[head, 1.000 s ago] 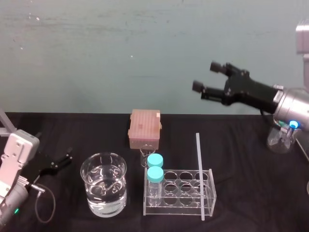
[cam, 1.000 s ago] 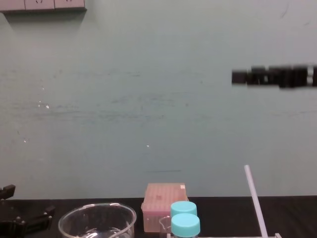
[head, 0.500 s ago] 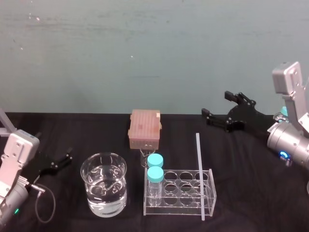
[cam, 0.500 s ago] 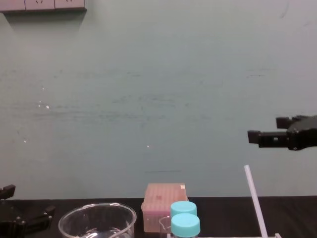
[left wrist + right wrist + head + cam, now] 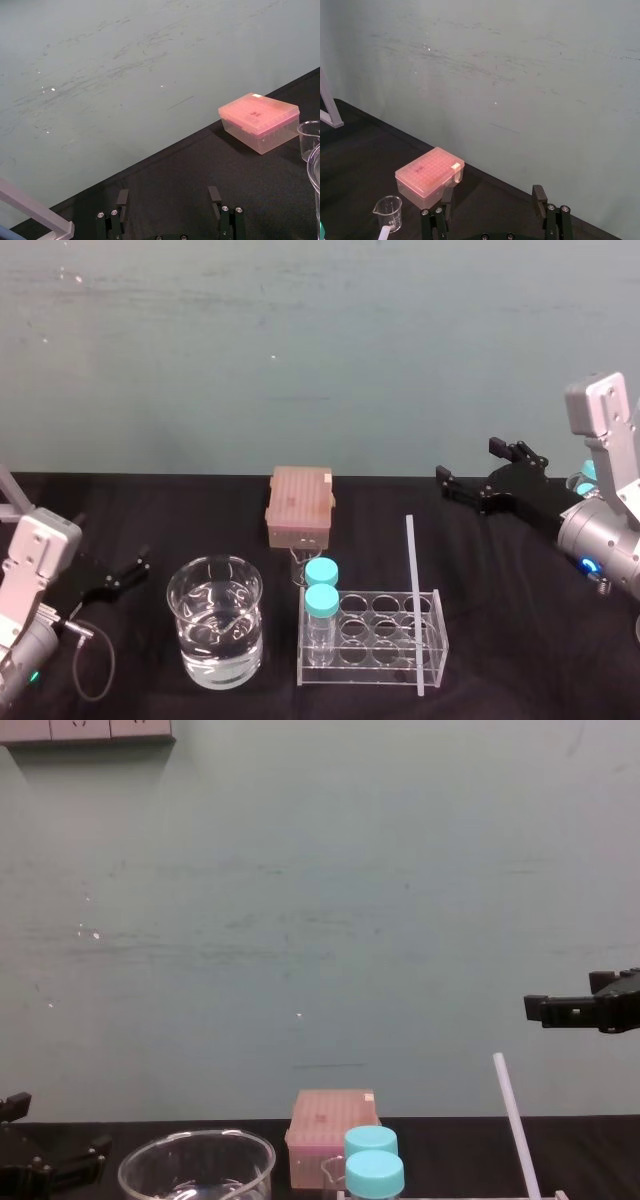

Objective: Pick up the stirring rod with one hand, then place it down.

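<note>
stirring rod [image 5: 412, 605] stands at the right end of the clear tube rack [image 5: 372, 640], long axis near vertical, lower end at the rack's near right corner, upper end well above the rack top. cannot tell whether its foot sits in a well or just outside the rack wall. the chest view gives the side look: the rod leans slightly, top tipped left. two blue-capped bottles [image 5: 321, 587] sit in the rack's left column, apart from the rod. a beaker of water [image 5: 215, 633] stands left of the rack, a pink tip box [image 5: 299, 505] behind it. the right wrist view shows a small glass beaker [image 5: 387, 212] just beside that box. right gripper [image 5: 469, 461] hangs above the far right of the black table [image 5: 520, 640], well apart from the rod, fingers spread, empty. left gripper [image 5: 125, 575] is low at the table's left, fingers apart, empty.
</note>
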